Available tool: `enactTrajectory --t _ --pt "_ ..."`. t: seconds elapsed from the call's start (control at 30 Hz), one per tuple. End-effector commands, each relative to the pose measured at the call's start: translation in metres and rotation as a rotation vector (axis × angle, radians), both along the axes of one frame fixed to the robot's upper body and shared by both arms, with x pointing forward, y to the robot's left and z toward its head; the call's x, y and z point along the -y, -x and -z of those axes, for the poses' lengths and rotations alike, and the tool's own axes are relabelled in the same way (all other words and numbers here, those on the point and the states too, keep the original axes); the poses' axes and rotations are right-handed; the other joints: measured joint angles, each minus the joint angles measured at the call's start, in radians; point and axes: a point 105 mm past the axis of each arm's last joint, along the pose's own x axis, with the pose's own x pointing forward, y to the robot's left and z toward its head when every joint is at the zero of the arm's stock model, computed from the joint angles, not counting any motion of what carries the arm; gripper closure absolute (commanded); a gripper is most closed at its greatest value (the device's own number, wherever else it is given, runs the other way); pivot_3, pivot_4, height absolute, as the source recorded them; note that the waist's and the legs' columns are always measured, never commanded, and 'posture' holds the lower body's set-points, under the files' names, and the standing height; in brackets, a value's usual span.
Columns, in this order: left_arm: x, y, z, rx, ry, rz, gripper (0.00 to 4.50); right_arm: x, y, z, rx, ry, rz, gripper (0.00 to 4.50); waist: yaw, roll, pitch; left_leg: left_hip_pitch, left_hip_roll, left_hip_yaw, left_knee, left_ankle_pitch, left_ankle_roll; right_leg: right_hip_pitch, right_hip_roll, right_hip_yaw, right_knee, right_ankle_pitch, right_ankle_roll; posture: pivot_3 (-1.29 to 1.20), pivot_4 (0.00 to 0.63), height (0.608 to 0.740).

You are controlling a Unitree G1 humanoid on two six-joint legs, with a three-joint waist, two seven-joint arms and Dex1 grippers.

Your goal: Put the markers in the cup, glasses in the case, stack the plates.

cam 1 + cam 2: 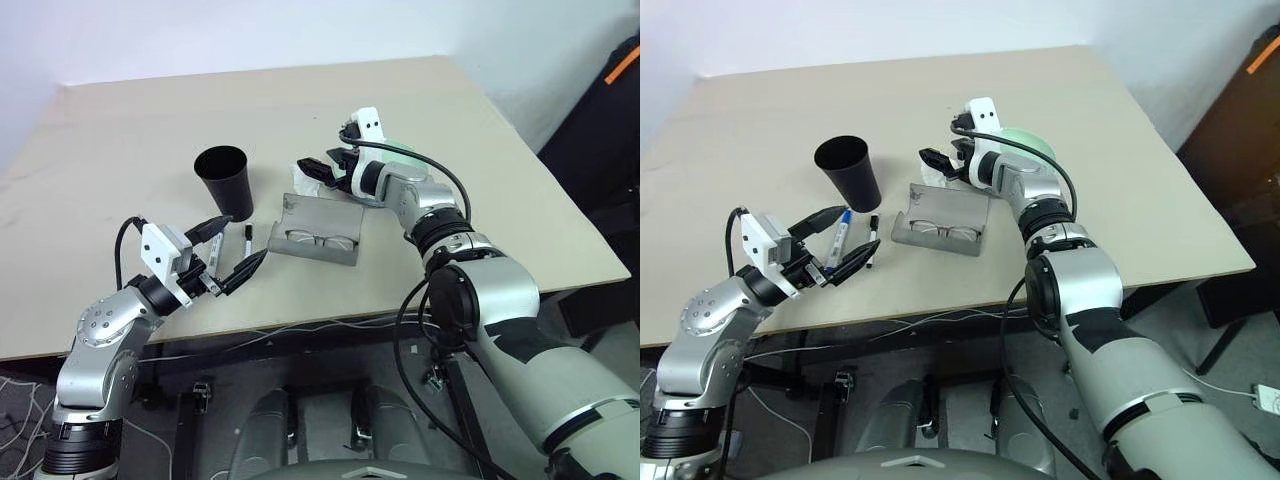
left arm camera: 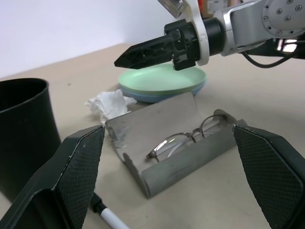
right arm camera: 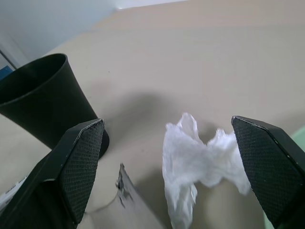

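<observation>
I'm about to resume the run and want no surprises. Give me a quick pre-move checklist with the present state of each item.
1. Glasses lying in the case: ok.
2. Case lid shut: not ok, it stands open.
3. Plates stacked, green on blue: ok.
4. Markers in the cup: not ok, both lie on the table.
5. Left gripper open and empty: ok.
6. Right gripper open, above the tissue: ok.

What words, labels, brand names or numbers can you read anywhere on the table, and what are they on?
None can be read.
The blue-capped marker and the black-capped marker: any print on the barrels is too small to read.
The black cup, grey glasses case, stacked plates and crumpled tissue: no lettering shows.
</observation>
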Motion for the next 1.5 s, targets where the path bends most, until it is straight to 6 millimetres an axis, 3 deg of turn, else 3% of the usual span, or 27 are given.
enactTrajectory --t 0.03,0.07,0.17,0.27,0.47,0.63,0.87,1.13,1.23,1.5 --pt "-0.001 0.002 -0.007 0.026 -0.004 -0.003 0.0 0.002 -0.006 -0.014 0.015 0.009 0.051 0.02 0.013 -0.002 0.001 0.006 -0.006 0.0 -0.008 0.0 0.0 0.0 0.003 0.015 0.008 -0.008 -0.005 0.0 0.15 0.721" --pt "-0.001 0.002 -0.006 0.026 -0.004 -0.003 0.0 0.002 -0.006 -0.012 -0.002 0.013 0.055 0.02 0.027 -0.004 0.003 0.01 -0.005 0.003 -0.012 0.0 -0.001 0.0 -0.002 0.015 0.01 -0.011 -0.01 0.0 0.15 0.721" --pt "-0.001 0.002 -0.006 0.024 -0.004 -0.002 0.0 0.001 -0.006 -0.012 -0.018 0.005 0.057 0.02 0.033 -0.003 0.005 0.017 0.03 0.042 -0.014 0.002 -0.003 0.006 -0.001 0.004 0.009 -0.014 -0.023 0.0 0.15 0.721" --pt "0.0 0.002 -0.005 0.021 -0.004 -0.001 0.0 -0.004 -0.006 -0.016 0.0 0.036 0.052 0.02 0.033 -0.002 0.006 0.014 0.048 0.051 0.0 0.006 -0.01 0.013 0.012 0.001 0.003 -0.016 -0.022 0.0 0.15 0.721" --pt "0.001 -0.001 -0.005 0.022 -0.004 0.005 0.0 -0.02 -0.004 -0.019 0.003 0.133 0.052 0.02 0.037 -0.003 0.006 0.007 0.048 0.056 -0.001 0.006 -0.01 0.012 0.014 0.004 -0.012 -0.008 -0.013 0.0 0.15 0.721" --pt "0.003 -0.002 -0.005 0.028 -0.006 0.006 0.0 -0.025 -0.005 -0.004 0.018 0.273 0.082 0.02 0.049 -0.003 0.006 0.004 0.048 0.056 -0.001 0.006 -0.01 0.012 0.014 0.004 -0.017 -0.006 -0.012 0.0 0.15 0.721" --pt "0.002 0.002 -0.002 0.027 -0.012 -0.007 0.0 -0.017 -0.008 0.014 0.022 0.371 0.169 0.02 0.063 -0.003 0.006 -0.001 0.048 0.056 -0.001 0.006 -0.009 0.009 0.015 0.003 -0.018 -0.005 -0.012 0.0 0.15 0.721" --pt "0.001 0.004 -0.002 0.027 -0.011 -0.021 0.0 0.0 -0.015 0.017 -0.031 0.303 0.305 0.02 0.061 -0.003 0.006 0.0 0.049 0.056 -0.001 0.006 -0.009 0.009 0.016 0.003 -0.018 -0.004 -0.012 0.0 0.15 0.721" --pt "0.001 0.004 -0.001 0.027 -0.012 -0.021 0.0 0.005 -0.015 0.021 -0.045 0.329 0.328 0.64 0.061 -0.003 0.006 0.0 0.049 0.056 -0.001 0.006 -0.009 0.009 0.016 0.004 -0.018 -0.004 -0.012 0.0 0.15 0.721" --pt "0.002 0.003 -0.001 0.029 -0.015 -0.022 0.0 0.003 -0.013 0.031 -0.052 0.39 0.319 3.43 0.061 -0.003 0.006 0.0 0.049 0.056 -0.001 0.006 -0.009 0.009 0.016 0.004 -0.018 -0.004 -0.012 0.0 0.15 0.721"
